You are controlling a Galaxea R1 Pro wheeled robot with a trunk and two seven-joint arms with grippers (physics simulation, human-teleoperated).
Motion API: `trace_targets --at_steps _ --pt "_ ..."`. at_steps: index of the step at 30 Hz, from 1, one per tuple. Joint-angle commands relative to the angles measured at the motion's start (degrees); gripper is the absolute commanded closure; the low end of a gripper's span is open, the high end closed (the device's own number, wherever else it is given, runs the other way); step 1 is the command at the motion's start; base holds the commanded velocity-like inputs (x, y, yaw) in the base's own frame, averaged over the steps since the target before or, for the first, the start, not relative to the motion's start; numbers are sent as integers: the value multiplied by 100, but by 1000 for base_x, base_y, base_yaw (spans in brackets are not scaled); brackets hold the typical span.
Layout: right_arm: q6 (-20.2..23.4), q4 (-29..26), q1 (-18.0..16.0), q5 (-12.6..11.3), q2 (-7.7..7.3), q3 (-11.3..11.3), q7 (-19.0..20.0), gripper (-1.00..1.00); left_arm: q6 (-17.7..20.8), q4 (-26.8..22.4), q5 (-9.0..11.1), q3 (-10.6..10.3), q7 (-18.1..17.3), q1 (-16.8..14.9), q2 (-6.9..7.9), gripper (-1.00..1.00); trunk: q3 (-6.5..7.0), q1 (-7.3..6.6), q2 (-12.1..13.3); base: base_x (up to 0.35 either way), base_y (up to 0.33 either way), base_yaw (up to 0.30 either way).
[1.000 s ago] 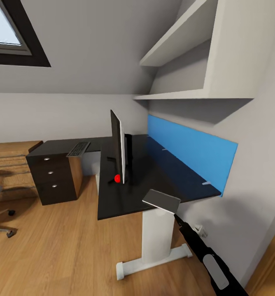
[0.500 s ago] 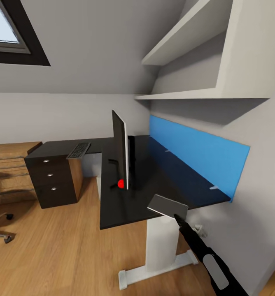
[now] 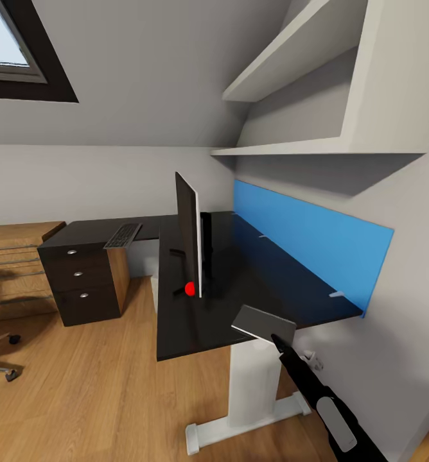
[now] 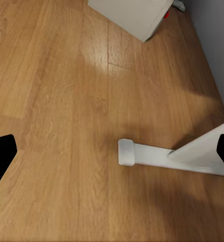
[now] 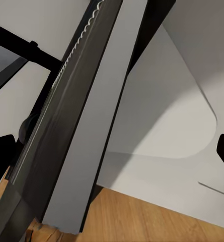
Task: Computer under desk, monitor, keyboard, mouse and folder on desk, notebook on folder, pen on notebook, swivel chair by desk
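Right fingers [image 3: 273, 336] spread, folder [image 3: 263, 321] now on desk [image 3: 240, 282] edge (view shifted); left fingers [image 4: 1, 154] spread.

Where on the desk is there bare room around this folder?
The desk is bare on its near end, between the monitor and the front edge, and along the strip between the monitor and the blue panel. The far wing holds the keyboard. The right gripper is open by the folder on the near edge.

1. The desk [image 3: 253, 282], black-topped, stretches ahead of the right gripper [image 3: 273, 338].
2. The monitor [image 3: 189, 240] stands on it, ahead-left of that gripper.
3. The keyboard [image 3: 122, 235] lies far beyond, on the drawer wing.
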Motion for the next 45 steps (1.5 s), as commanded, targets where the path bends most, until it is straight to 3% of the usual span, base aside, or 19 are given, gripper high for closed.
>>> trace_targets --at_steps 1,23,38,45 --pt "54 -1 -2 -59 2 -15 25 -100 14 1 52 3 -26 0 0 -100 -5 0 -2 10 7 0" --pt "54 -1 -2 -59 2 -15 28 -100 17 16 57 5 -25 -3 0 -100 -5 0 -2 1 1 0" --pt "51 -1 -2 -54 2 -15 33 -100 23 16 61 12 -16 -3 2 -100 265 -329 599 0 0 0" --pt "34 -9 -2 -52 2 -15 34 -100 23 21 61 12 -16 -2 7 -100 265 -329 599 0 0 0"
